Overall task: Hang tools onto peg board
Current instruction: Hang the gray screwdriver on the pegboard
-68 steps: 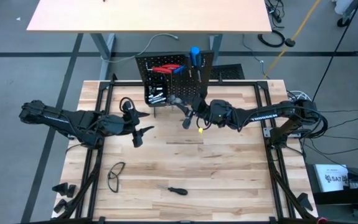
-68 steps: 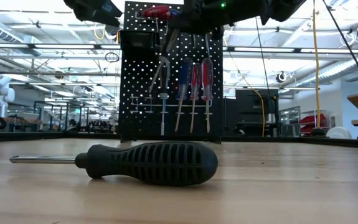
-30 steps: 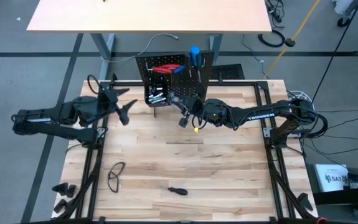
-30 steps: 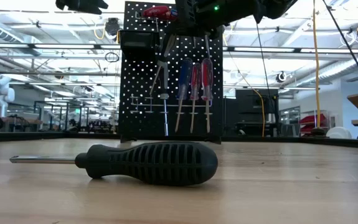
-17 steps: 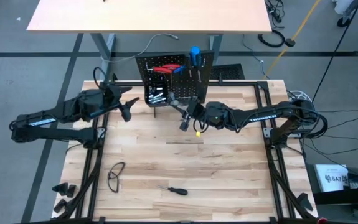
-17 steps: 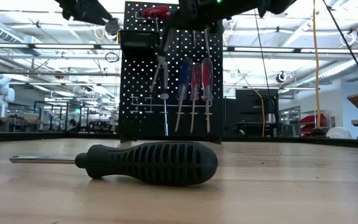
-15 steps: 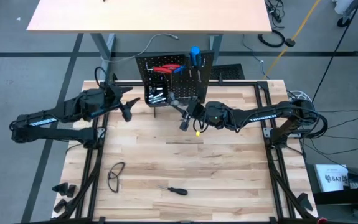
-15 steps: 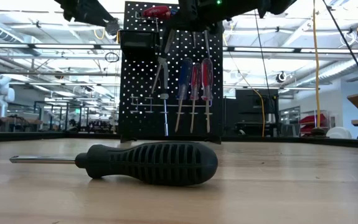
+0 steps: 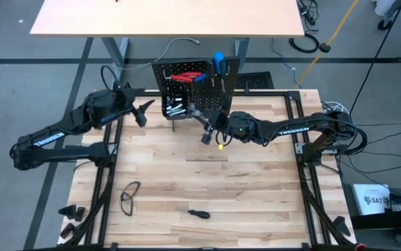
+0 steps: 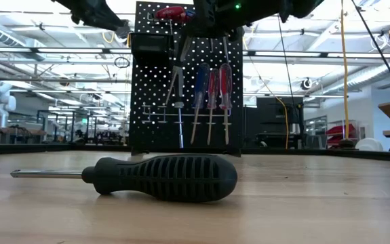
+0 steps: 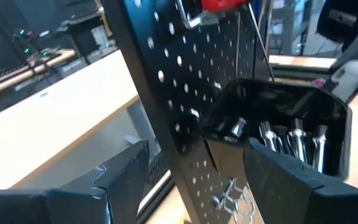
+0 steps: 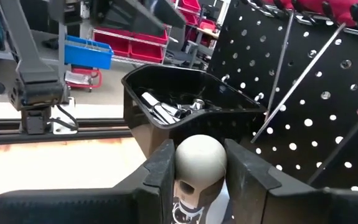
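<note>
The right gripper (image 9: pixel 210 130), clamping a grey round-knobbed tool (image 12: pixel 198 160) before the black perforated peg board (image 9: pixel 195 87), should approach its hook squarely (left gripper (image 9: pixel 140 111) gapes empty, far-left).

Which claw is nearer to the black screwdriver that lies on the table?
The right claw is nearer. It holds a tool in front of the peg board, mid-table. The left claw is at the board's left side, farther from the black screwdriver at the near edge.
</note>
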Controlling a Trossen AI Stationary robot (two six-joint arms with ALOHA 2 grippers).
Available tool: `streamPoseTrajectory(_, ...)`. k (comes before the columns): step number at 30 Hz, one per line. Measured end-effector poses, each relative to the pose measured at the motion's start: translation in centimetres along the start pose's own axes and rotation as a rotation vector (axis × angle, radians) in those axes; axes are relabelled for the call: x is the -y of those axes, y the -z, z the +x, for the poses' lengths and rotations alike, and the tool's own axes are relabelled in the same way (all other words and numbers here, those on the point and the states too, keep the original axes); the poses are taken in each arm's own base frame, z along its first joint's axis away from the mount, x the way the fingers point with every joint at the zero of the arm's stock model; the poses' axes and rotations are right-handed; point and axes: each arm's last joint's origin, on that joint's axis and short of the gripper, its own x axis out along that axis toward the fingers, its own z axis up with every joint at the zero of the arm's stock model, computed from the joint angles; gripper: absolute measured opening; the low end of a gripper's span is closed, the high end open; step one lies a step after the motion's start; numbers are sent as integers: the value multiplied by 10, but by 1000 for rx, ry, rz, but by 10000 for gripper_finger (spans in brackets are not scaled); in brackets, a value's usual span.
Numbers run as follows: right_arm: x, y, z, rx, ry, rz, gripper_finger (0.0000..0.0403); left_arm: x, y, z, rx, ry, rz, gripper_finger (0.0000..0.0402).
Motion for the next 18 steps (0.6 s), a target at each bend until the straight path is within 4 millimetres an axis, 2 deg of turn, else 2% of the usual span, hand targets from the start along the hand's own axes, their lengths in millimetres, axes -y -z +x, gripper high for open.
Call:
streamPoseTrajectory(7,0,0,0,-3,2,4,98,-33,2,14,49,75,-10,260)
streamPoseTrajectory(14,0,0,0,-4,3,4,98,-63,16,49,38,215,-82,260)
streamPoseTrajectory(18,0,1,0,-10,2,10,98,-70,21,64,48,298,-101,260)
